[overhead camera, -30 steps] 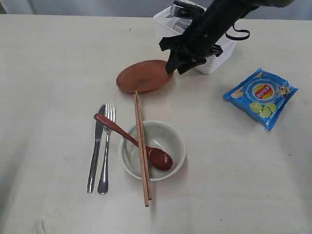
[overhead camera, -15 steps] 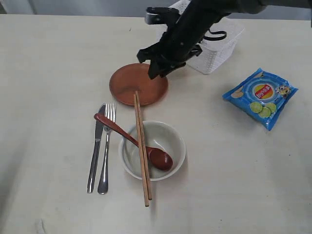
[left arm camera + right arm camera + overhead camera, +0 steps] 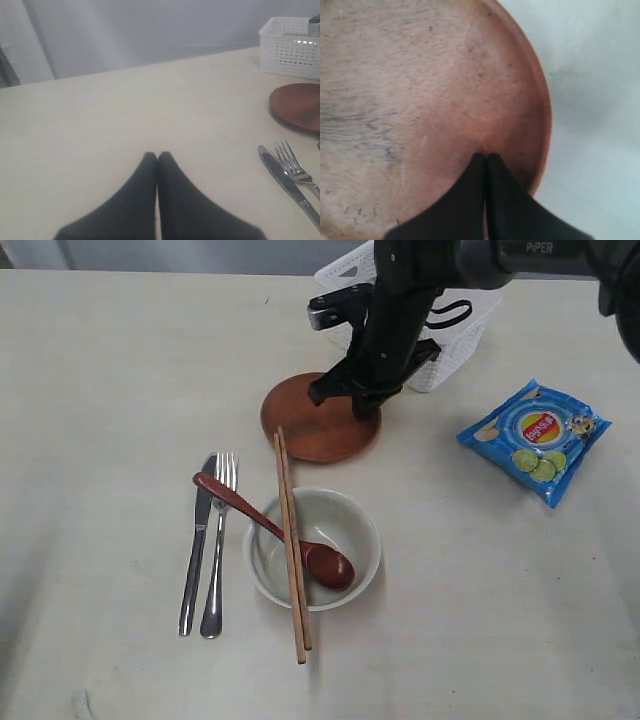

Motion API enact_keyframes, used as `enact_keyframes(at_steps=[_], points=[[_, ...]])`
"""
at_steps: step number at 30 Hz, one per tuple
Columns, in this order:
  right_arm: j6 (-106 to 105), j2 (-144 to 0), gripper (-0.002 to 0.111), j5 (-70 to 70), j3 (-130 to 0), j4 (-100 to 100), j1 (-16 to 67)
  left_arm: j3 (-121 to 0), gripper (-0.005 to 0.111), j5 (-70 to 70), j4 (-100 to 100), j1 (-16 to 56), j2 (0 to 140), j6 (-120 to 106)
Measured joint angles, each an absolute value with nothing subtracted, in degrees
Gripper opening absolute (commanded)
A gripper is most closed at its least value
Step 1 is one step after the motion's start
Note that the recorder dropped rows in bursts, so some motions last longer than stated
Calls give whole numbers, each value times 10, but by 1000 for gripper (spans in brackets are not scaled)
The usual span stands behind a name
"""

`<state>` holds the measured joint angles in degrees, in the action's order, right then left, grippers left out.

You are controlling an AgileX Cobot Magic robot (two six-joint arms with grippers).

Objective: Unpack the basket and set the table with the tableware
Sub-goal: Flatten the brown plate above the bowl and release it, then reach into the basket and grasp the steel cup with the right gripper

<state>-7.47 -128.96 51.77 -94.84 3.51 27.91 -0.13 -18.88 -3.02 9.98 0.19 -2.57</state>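
Nearest the camera in the exterior view, the chopsticks [image 3: 292,552] lie side by side across the off-white bowl [image 3: 352,512], their near ends sticking out past its rim onto the table [image 3: 120,390] and their far ends reaching the edge of the plate [image 3: 310,432]. The dark red-brown spoon [image 3: 262,521] leans into the bowl, with its scoop resting inside, to the right of the chopsticks, and its handle crossing the rim out to the left. Just left of the bowl, the knife [image 3: 195,552] and fork [image 3: 215,562] lie parallel, the fork on the bowl's side; the spoon's handle end lies over their far ends. Beyond the bowl the brown round plate sits flat on the table. The right gripper [image 3: 362,408] points down at the plate's far right part with its two black fingers pressed tight together and nothing between them. The right wrist view shows the tips meeting just inside the plate's rim; they seem to rest on the wood, though contact is hard to judge. Off to the right, well apart from the plate, lies a blue snack packet [image 3: 534,440]. Farthest back stands the white basket [image 3: 455,348], partly hidden behind the right arm. In the left wrist view, the left gripper [image 3: 157,156] is over bare table, with its fingers closed against each other and empty.
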Motion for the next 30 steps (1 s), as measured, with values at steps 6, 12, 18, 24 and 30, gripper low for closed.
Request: enact_keyframes(at_steps=[6,12,18,24,30], points=[[-77,-1288,0,524,-948,33,275,-1,0,-189,-30,100,2,-26],[-117,-1260,8,528,-945,83,273,-1,0,-189,-30,100,2,-26],[-112,-1187,43,510,-945,104,263,-1,0,-189,-30,100,2,-26],[11,-1152,41,452,-945,161,181,-1,0,-189,-30,100,2,-26],[-39,-1187,41,424,-945,372,88,-1,0,-189,-30,100,2,-26]])
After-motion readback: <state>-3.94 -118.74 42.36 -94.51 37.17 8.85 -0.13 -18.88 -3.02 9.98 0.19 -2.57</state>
